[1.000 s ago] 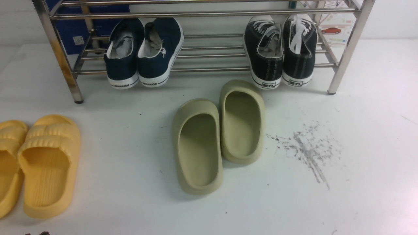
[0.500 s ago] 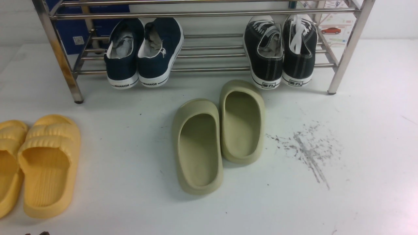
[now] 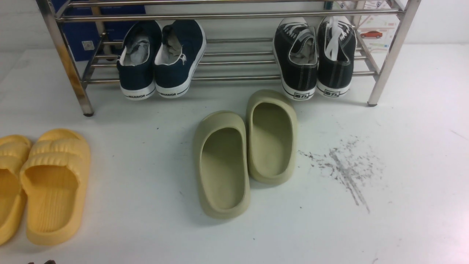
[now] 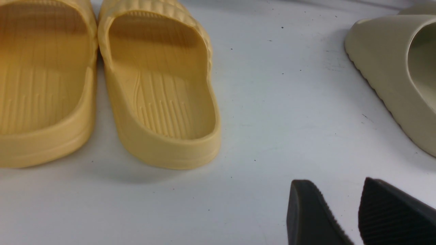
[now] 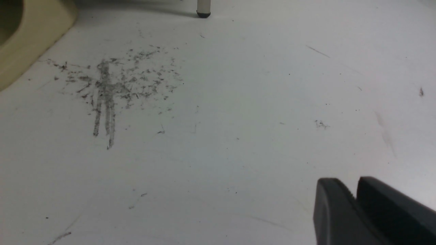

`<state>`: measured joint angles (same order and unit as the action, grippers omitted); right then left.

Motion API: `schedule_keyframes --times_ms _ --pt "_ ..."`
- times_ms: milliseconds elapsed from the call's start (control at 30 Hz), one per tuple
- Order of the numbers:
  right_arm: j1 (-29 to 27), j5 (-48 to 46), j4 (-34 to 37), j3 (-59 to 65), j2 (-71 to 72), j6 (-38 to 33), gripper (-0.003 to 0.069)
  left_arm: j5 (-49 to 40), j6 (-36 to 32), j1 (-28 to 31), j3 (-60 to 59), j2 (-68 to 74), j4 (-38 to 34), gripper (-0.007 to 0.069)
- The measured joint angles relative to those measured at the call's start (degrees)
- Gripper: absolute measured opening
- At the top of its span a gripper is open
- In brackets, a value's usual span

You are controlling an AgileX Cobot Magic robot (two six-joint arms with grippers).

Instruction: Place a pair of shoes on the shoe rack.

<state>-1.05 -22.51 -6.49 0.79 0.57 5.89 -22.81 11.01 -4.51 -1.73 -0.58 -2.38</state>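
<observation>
Nearest: left gripper (image 4: 335,185) low over table (image 3: 403,220), pads spread w/ clear gap, nothing betw. them, just beside yellow slippers (image 4: 160,88). Right gripper (image 5: 351,183) also low over bare table, pads nearly together w/ only a thin seam showing; can't tell if fully clenched or a crack apart, nothing seen in grasp. Ahead of right gripper: grey scuff marks (image 5: 109,81), then edge of olive slippers (image 3: 245,154) mid-table, heels toward robot. Further back: shoe rack (image 3: 238,16) across far edge of table, its right front leg visible in right wrist view beyond the scuffs. On lower shelf: navy pair (image 3: 161,58) at left end; black sneakers (image 3: 315,58) at right end, side by side and touching, soles on the rods. Key relation: sneakers' long axis front-to-back, toes pointing away into rack, heels facing robot and hanging a bit past front rod. Well apart from both grippers, ahead and slightly right of centre, so right arm prob. nearer; olive slippers not in the straight line from that side. Judgement: placement looks done. If anything more needed, prob. a short push on the heels along that axis, from the right arm.
</observation>
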Motion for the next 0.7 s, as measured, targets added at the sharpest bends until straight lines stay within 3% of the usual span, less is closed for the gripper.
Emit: schedule_keyframes --times_ms 700 --pt "0.0 0.0 0.0 0.0 0.0 -0.1 0.0153 0.0 0.0 0.0 0.0 0.0 0.0 0.0239"
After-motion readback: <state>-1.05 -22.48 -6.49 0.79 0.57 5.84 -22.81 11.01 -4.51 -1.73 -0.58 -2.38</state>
